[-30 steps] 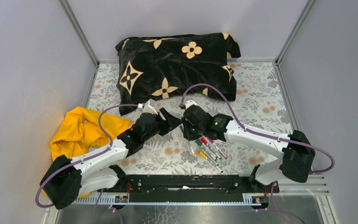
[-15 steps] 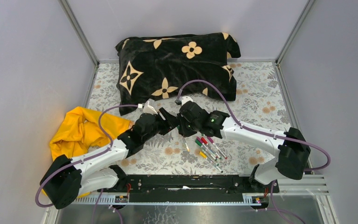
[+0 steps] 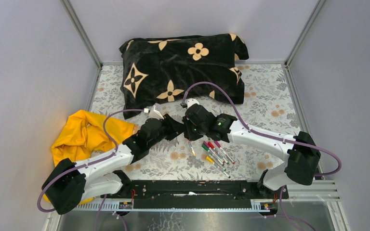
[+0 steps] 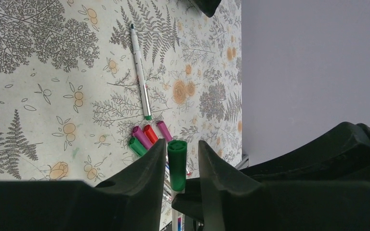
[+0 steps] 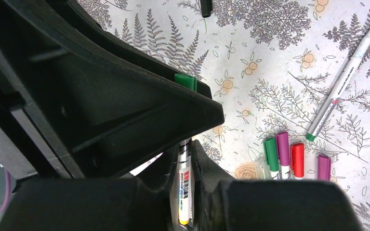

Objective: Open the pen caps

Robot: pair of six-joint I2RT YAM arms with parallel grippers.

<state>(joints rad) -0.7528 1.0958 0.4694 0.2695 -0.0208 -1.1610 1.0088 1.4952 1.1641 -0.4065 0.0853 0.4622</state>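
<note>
Item 1. Left gripper [image 4: 181, 143]: at the table's centre, jaws a little apart, one on each side of the green cap [image 4: 177, 163]. A sliver of gap shows beside the cap, so it is not clamped.

Item 2. Right gripper [image 5: 187, 161]: meets the left one tip to tip, clamped on the whitish held pen [image 5: 185, 185] that wears the green cap.

Item 3. Capped pens [image 3: 217, 153]: a loose bundle on the table [image 3: 270, 101], at 4 o'clock of the grippers. The pen caps lie side by side: green [image 5: 270, 153], magenta [image 5: 283, 147], red [image 5: 297, 159], magenta [image 5: 323, 167].

Item 4. Loose pen [image 4: 139, 72]: lies alone at 3 o'clock of the grippers, just beside the bundle.

Item 5. Black blanket [image 3: 183, 67] with tan flowers: at 12 o'clock.

Item 6. Yellow cloth [image 3: 84, 134]: crumpled at 9 o'clock.
</note>
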